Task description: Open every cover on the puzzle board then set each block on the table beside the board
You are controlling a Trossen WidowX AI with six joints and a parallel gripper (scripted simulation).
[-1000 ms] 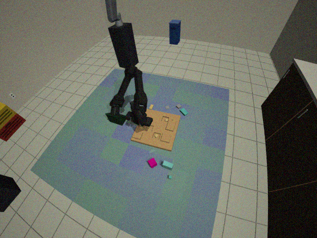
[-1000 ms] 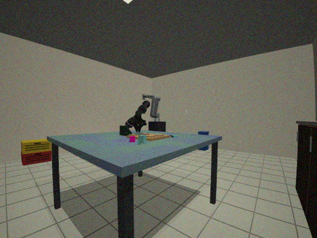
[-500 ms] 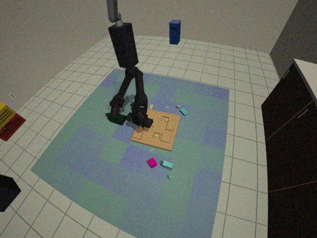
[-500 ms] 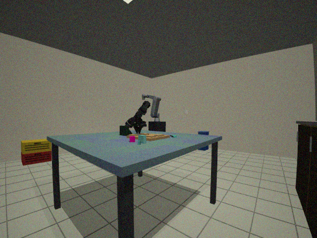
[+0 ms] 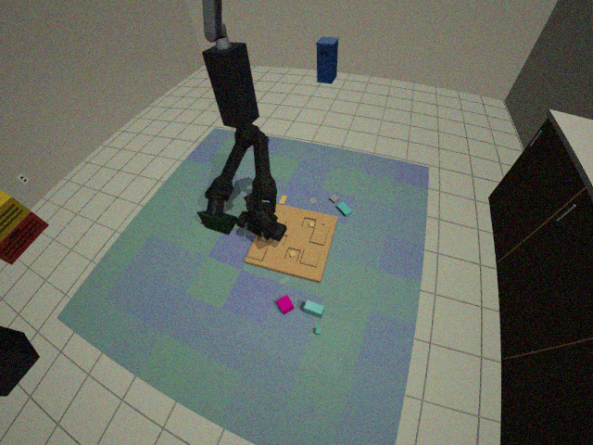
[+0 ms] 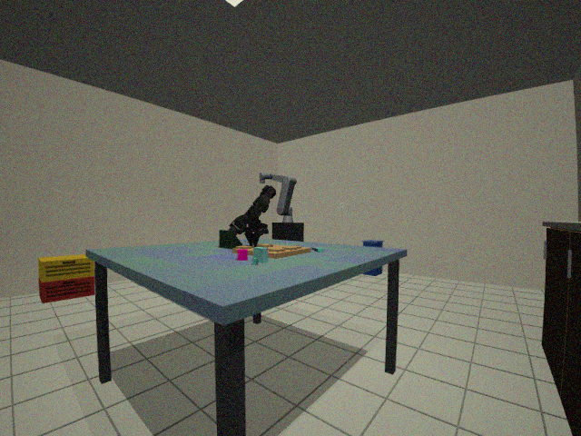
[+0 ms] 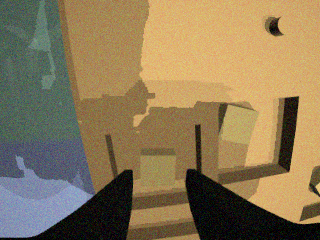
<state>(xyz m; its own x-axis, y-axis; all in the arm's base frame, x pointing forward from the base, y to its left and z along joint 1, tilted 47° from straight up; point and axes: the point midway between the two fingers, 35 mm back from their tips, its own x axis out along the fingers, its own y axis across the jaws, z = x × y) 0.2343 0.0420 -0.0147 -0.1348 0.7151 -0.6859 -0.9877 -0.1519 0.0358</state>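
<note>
Puzzle board (image 5: pixel 313 263) (image 6: pixel 286 253) (image 7: pixel 200 40) directly beneath the parted, downward-pointing gripper (image 5: pixel 277 232) (image 6: pixel 254 244) (image 7: pixel 159 176).

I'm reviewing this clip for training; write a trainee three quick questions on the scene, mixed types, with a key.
1. True or false: the magenta block lies on the puzzle board.
2. Multiple choice: in the wrist view, what is between the spread fingertips of the gripper?
A) a magenta block
B) nothing gripped
C) a teal block
3. Fill in the blank: the tall bin standing on the floor beyond the table is ____.

Key: 1 false; 2 B; 3 blue.
</note>
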